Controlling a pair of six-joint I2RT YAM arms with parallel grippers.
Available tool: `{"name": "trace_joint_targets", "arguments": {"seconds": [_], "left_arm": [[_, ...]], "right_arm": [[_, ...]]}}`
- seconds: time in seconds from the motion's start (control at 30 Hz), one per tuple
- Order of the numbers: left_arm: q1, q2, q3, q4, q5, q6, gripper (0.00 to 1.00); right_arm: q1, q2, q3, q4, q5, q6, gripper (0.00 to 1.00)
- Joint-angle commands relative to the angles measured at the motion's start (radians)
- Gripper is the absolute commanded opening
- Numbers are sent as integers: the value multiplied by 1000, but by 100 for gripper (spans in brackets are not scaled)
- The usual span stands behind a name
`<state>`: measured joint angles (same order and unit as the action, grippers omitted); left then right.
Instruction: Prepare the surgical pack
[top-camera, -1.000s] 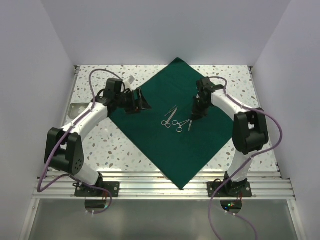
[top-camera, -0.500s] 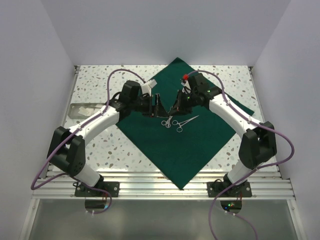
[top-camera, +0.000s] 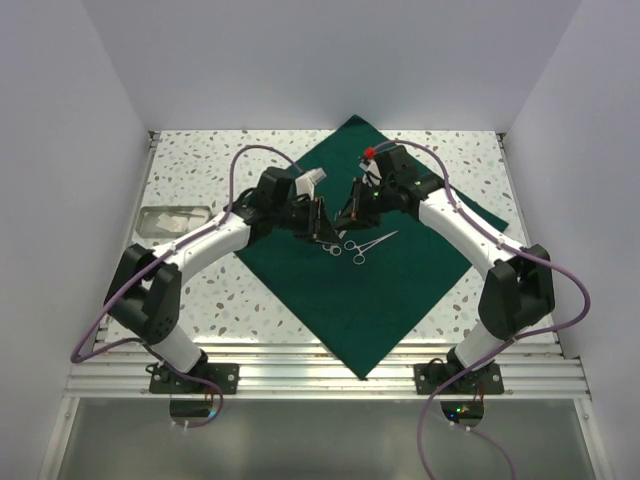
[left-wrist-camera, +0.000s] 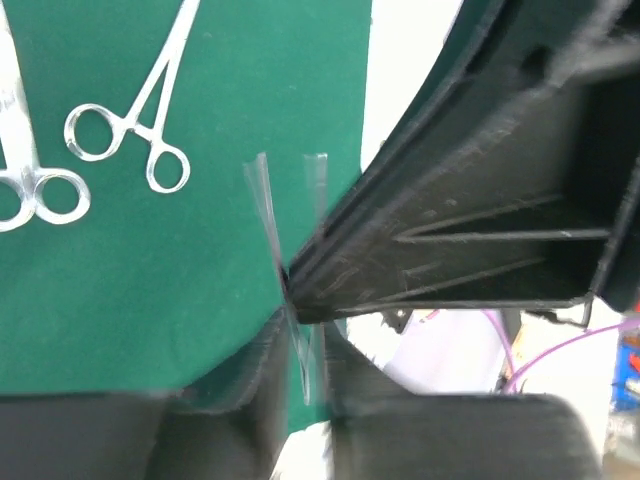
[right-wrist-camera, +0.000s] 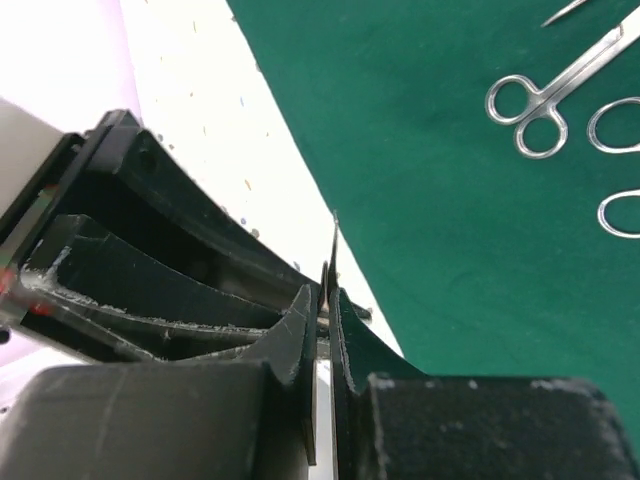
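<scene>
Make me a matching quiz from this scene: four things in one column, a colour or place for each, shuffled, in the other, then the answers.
Things:
1. drape
2. instruments
3. tray
4. thin metal tweezers

Colour or place:
A. silver
B. pinched in the left end effector
C. dark green
D. at the table's left edge, off the cloth

Pairs: 1-C, 2-A, 3-D, 4-B
</scene>
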<state>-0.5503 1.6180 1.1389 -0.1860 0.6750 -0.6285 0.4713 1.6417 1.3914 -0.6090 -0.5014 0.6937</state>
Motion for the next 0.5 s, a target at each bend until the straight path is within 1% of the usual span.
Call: {"name": "trace_joint_targets", "arguments": {"seconds": [0.0,0.03,0.07,0.1,0.13,0.17,0.2,0.23,0.27,0.3,0.33,0.37,0.4,0.43,0.47], "left_arm": [[1,36,33,31,6,13,11],[6,45,48,11,-5,22,8],[21,63,77,-33,-27,41,6],[35,71,88,-52,-35,42,0],[53,75,88,-58,-37,44,0],[105,72,84,-72,-54,41,0],[136,68,76,-78,-70,27,0],[171,62,62,-89,-90,20,0],[244,51,62,-148,-179,10,0],[281,48,65,-189,-233,-9,0],[356,43,70,-222,-280,-22,0],[392,34,68,-248,-351,-33,0],[423,28,68,-256,-388,-57,0],[478,25,74,-259,-422,-68,0],[501,25,82,-263,-487,-91,0]], "right_arm": [[6,-23,35,25,-58,6,0],[6,-20,43,14,-65,-2,0],[3,-13,66,-3,-42,-17,10],[-3,6,81,-39,-23,-28,22],[-10,13,98,-67,-2,-51,34],[-25,23,136,-98,62,-59,46],[-37,30,152,-154,95,-63,51],[-51,43,164,-175,118,-63,54],[-81,47,167,-185,129,-60,57],[-97,50,166,-184,114,-59,58],[-109,56,163,-183,103,-56,58],[-123,59,162,-184,98,-57,59],[-125,61,161,-183,98,-60,59],[-126,64,158,-184,98,-69,59],[-126,67,147,-184,98,-71,59]]}}
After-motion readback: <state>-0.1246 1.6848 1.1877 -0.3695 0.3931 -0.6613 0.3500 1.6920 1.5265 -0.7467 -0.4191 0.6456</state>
